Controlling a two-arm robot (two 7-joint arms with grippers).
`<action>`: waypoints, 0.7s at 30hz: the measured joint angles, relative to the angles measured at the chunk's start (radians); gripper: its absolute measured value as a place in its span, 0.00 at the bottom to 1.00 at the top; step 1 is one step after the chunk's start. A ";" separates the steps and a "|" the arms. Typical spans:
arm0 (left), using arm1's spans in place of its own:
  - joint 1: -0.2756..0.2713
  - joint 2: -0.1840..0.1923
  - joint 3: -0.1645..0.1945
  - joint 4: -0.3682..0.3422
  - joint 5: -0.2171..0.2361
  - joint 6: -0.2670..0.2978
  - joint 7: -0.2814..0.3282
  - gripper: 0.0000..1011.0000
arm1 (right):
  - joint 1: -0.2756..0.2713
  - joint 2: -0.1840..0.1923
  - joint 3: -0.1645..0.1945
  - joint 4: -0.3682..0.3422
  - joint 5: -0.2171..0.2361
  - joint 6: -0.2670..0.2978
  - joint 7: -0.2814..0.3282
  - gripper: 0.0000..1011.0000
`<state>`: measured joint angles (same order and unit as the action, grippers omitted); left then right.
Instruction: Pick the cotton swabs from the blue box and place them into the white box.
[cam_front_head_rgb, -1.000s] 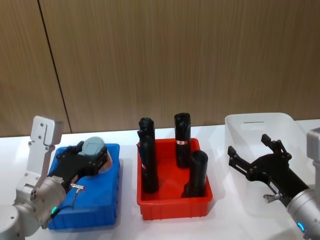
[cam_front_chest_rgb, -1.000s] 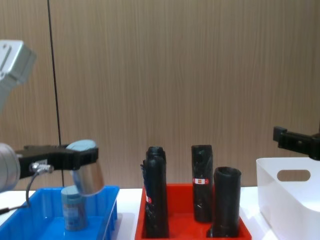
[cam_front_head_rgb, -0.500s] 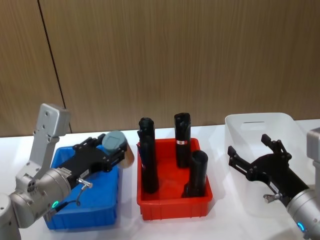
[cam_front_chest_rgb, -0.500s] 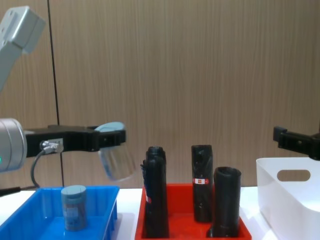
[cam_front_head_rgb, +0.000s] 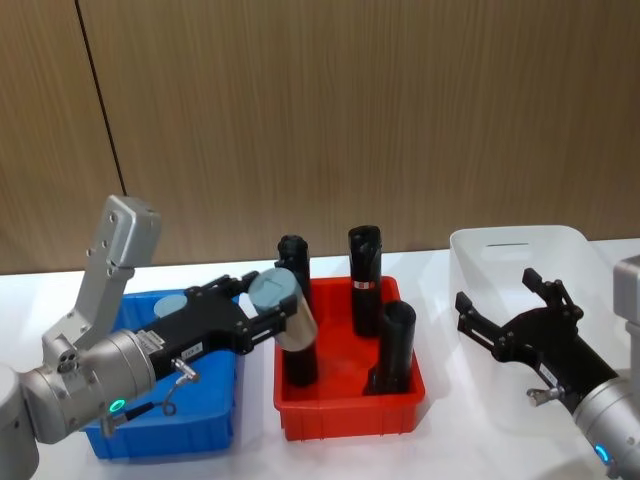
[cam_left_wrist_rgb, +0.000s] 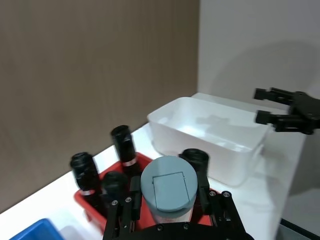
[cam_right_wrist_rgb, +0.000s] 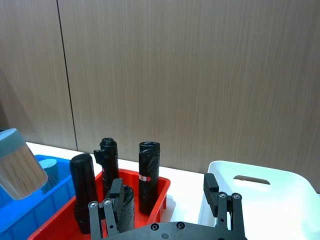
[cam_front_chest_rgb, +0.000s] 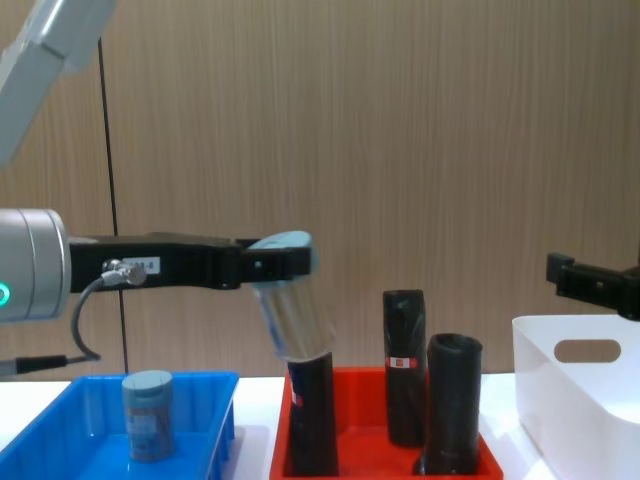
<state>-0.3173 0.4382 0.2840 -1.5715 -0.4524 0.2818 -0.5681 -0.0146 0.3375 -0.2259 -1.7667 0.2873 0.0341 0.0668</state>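
While tilted above red plastic tray (cam_front_head_rgb: 345, 412), clear grey-blue-lidded swab tub (cam_front_head_rgb: 288, 316) sits clamped in left gripper (cam_front_head_rgb: 262, 312); right gripper (cam_front_head_rgb: 495, 298) wide, near white plastic bin (cam_front_head_rgb: 520, 240).

The cotton swabs tub (cam_front_chest_rgb: 290, 318) hides the top of one black cylinder (cam_front_chest_rgb: 313, 420).

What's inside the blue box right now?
One cotton swab tub stands upright in the blue box. In the head view the left arm covers part of its floor, so anything there is hidden.
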 joint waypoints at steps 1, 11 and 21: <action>-0.002 0.000 0.001 0.001 0.000 0.001 -0.011 0.66 | 0.000 0.000 0.000 0.000 0.000 0.000 0.000 0.99; -0.030 0.001 0.012 0.023 -0.009 0.007 -0.171 0.66 | 0.000 0.000 0.000 0.000 0.000 0.000 0.000 0.99; -0.060 -0.001 0.027 0.055 -0.016 0.008 -0.329 0.66 | 0.000 0.000 0.000 0.000 0.000 0.000 0.000 0.99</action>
<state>-0.3772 0.4374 0.3108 -1.5164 -0.4688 0.2898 -0.8973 -0.0147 0.3375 -0.2258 -1.7667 0.2873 0.0340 0.0668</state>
